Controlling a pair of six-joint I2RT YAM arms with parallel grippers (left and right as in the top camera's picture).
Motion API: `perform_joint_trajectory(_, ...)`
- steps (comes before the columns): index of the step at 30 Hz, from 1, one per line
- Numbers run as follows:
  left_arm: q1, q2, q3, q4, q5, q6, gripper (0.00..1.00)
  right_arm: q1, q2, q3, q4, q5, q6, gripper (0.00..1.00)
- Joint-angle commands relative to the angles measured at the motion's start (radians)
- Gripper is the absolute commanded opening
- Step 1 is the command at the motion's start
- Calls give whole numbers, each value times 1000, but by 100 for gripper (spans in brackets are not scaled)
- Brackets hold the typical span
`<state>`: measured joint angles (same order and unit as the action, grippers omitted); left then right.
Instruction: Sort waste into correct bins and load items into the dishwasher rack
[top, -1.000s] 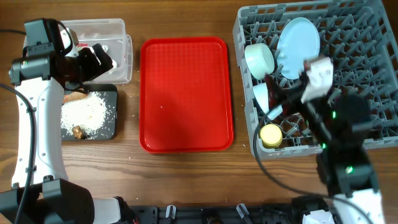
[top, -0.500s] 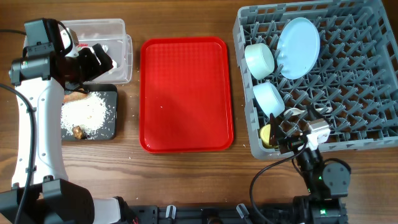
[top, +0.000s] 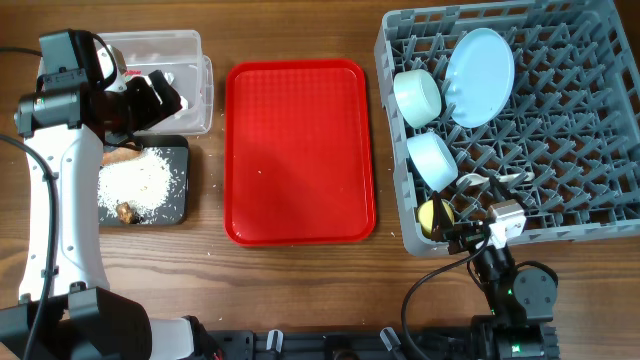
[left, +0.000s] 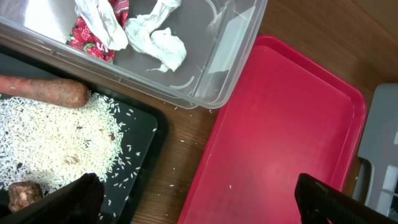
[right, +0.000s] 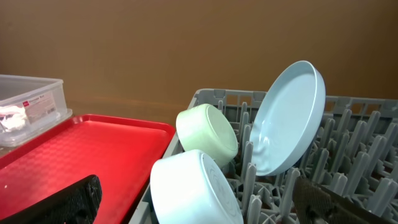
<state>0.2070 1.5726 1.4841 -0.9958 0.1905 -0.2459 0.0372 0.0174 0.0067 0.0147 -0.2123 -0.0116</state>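
Note:
The grey dishwasher rack (top: 560, 150) holds the pale blue plate (top: 480, 62), pale green bowl (top: 417, 96), pale blue bowl (top: 432, 160), yellow cup (top: 435, 215) and white spoon (top: 500, 178). My right gripper (top: 458, 232) is open and empty at the rack's front left corner, facing the bowls (right: 199, 202). My left gripper (top: 165, 95) is open and empty above the tub's near edge (left: 208, 202). The clear tub (left: 230, 50) holds the red wrapper (left: 87, 37) and white paper (left: 158, 40). The black tray (left: 146, 140) holds rice (left: 56, 137), the carrot stick (left: 43, 92) and the brown lump (left: 22, 194).
The flat red serving tray (top: 300, 150) lies between the bins and the rack. A few rice grains lie on the wood beside the black tray (left: 186, 134). The right arm's base and cable sit at the table's front edge (top: 515, 295).
My right arm has moved lower, to the rack's front left corner, with its gripper empty. The left arm has not moved.

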Motion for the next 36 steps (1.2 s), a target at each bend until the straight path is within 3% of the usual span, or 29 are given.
perform_joint_trajectory(1, 5, -2, 10, 0, -2, 5, 100, -5, -13, -2, 2, 13, 14, 100)
perform_joint_trajectory(19, -23, -57, -23, 29, -5, 6, 100, -5, -13, -2, 2, 13, 14, 100)
perform_joint_trajectory(22, -79, -117, -106, 215, 9, 45, 100, -5, -13, -2, 2, 13, 14, 100)
perform_joint_trajectory(25, -152, -235, -308, 513, 82, 171, 100, -5, -13, -2, 2, 13, 14, 100)
perform_joint_trajectory(30, -179, -504, -763, 994, 82, 152, 100, -5, -13, -2, 2, 13, 14, 100)
perform_joint_trajectory(33, -178, -698, -1032, 1205, 69, 152, 100, -5, -13, -2, 2, 13, 14, 100)
perform_joint_trajectory(36, -178, -880, -1221, 1298, 24, 152, 100, -5, -13, -2, 2, 13, 14, 100)
